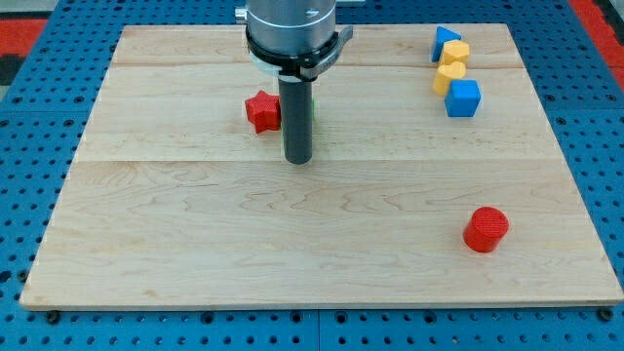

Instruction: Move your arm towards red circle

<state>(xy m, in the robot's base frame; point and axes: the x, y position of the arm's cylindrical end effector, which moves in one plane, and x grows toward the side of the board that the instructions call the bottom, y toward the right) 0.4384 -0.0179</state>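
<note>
The red circle block (485, 229) lies near the view's bottom right on the wooden board (195, 244). My tip (297, 159) stands on the board left of centre, far to the left of and above the red circle. A red star block (261, 111) lies just up and left of the tip, beside the rod. A sliver of a green block (312, 105) shows behind the rod; its shape is hidden.
At the view's top right stands a column of blocks: a blue triangle (445, 40), a yellow block (456, 54), a yellow heart-like block (448, 77) and a blue cube (463, 97). Blue pegboard (39, 146) surrounds the board.
</note>
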